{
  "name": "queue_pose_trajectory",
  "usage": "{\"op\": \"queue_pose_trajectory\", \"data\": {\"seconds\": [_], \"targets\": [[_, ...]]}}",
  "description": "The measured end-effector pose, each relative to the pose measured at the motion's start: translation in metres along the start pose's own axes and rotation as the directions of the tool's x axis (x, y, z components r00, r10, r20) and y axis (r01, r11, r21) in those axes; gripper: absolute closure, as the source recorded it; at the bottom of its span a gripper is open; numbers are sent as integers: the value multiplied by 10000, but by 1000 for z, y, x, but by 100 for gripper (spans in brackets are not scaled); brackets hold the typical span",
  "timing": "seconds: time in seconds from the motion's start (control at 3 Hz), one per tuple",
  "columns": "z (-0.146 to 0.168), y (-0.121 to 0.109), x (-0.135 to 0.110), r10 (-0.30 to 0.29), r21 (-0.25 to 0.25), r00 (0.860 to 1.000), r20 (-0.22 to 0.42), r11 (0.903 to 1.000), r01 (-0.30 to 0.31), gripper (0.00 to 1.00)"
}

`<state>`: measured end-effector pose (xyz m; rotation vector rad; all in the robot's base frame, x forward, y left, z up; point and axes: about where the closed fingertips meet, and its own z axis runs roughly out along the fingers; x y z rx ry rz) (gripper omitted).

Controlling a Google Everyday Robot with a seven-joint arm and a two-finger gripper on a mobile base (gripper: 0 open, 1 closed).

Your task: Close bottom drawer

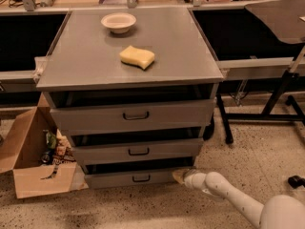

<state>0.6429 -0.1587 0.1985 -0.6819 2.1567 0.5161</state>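
Observation:
The bottom drawer (128,178) is the lowest and narrowest grey front of the cabinet, with a small black bar handle (141,178). It stands slightly out, with a dark gap above its front. My gripper (179,176) is low near the floor, at the right end of the bottom drawer's front, touching or nearly touching it. The white arm (228,194) reaches in from the lower right.
Middle drawer (138,151) and top drawer (136,116) also stand slightly out. A yellow sponge (137,57) and white bowl (118,22) sit on the cabinet top. An open cardboard box (33,161) stands at the left. Black table legs (267,113) stand at the right.

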Motion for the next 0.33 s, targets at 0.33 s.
{"op": "queue_pose_trajectory", "data": {"seconds": [0.33], "targets": [[2, -3, -3, 20, 46, 10000, 59, 10000, -20, 100]]}}
